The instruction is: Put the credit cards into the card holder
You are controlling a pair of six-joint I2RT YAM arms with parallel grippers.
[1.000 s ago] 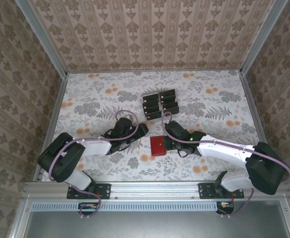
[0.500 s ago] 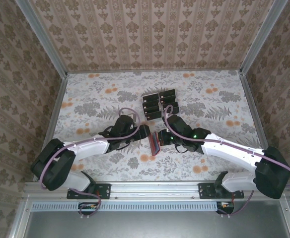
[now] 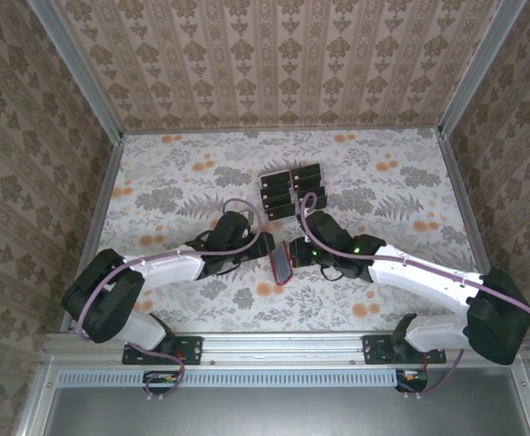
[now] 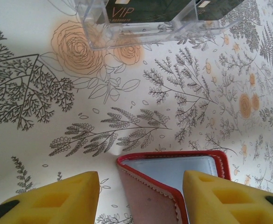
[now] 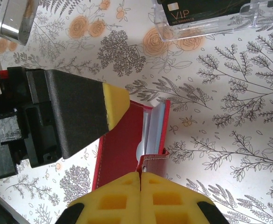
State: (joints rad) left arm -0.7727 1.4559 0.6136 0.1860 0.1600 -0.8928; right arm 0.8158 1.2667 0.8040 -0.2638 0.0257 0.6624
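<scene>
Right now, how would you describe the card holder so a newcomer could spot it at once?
On the floral table, look just on the near side of the clear tray of black cards. The card holder is tipped up on edge there, half open: a small red wallet with pale grey-blue lining, unlike the flat black cards.

Both arms reach forward and bend inward, meeting at the card holder (image 3: 283, 265). The left arm (image 3: 156, 268) lies low and comes in from the card holder's left. The left claw (image 4: 141, 176) points at the card holder, its yellow pads (image 4: 57, 198) apart with the holder's edge between them and a sliver of gap beside one pad. The right arm (image 3: 419, 271) comes in from the card holder's right. The right claw (image 5: 140, 179) is pinched on its red corner, pads pressed flush together.
</scene>
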